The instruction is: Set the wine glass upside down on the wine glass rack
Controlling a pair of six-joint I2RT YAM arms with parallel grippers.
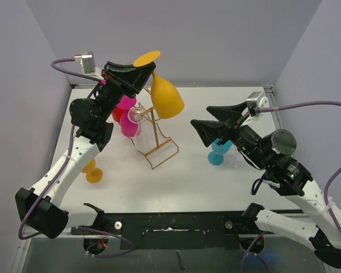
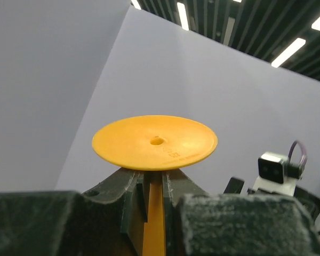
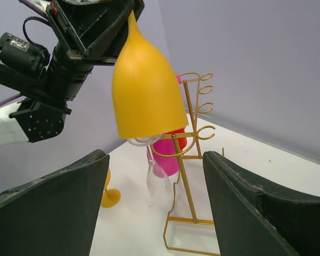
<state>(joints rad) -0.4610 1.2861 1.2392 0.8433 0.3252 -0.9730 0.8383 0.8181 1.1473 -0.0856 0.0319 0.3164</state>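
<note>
A spare orange glass lies near the left edge of the table. Toward the right edge, the right gripper hovers with jaws spread wide, a blue glass below it. The rack stands left of centre, with pink, red and clear glasses on it. Over its top, the left gripper clamps the stem of the wine glass, which is held inverted with its bowl beside the upper hooks.
</note>
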